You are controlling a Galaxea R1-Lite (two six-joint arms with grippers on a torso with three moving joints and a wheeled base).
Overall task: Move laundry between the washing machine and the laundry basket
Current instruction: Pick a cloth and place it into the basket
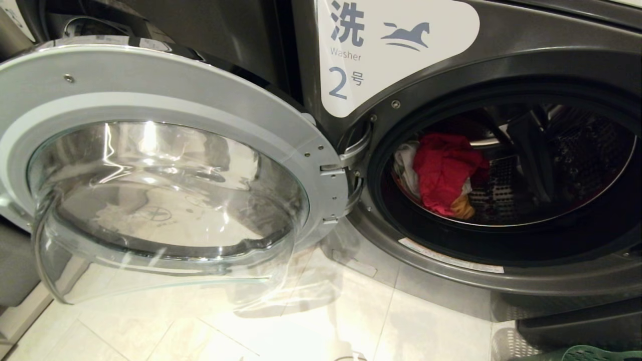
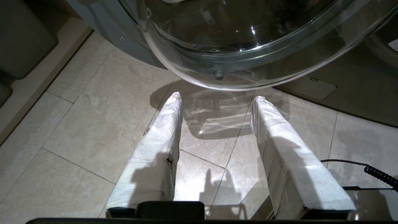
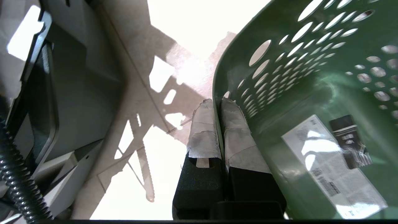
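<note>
at the far left of the head view the round glass door [image 1: 165, 200] of the washing machine [image 1: 501, 65] hangs swung wide open, its clear bowl bulging toward the camera over the pale tiled floor [image 1: 311, 326]. right of the door's hinge sits the white label [image 1: 391, 45] with a horse and the number 2, and right of that the open drum [image 1: 551, 165], which holds the laundry [image 1: 444, 173]: a bright red garment bunched at the drum's left side, a white piece tucked against its left edge, and a small yellow-orange piece just below the red one. at the lower right corner only a sliver of the laundry basket [image 1: 592, 354] shows, its green rim on the floor in front of the machine; neither arm appears in this view. the left wrist view adds what the head view lacks: the left gripper [image 2: 217, 99] hangs over the floor tiles just below the underside of the glass door, its white-wrapped fingers [image 2: 161, 137] standing apart with nothing between them (about half open). the right wrist view shows the basket's inside wall [image 3: 311, 77], perforated, with a white label [image 3: 332, 165] stuck on it, and no garment in the part seen. the right gripper [image 3: 219, 102] has its taped fingers [image 3: 203, 130] pressed together on the basket's rim, one finger outside and one inside the wall.
</note>
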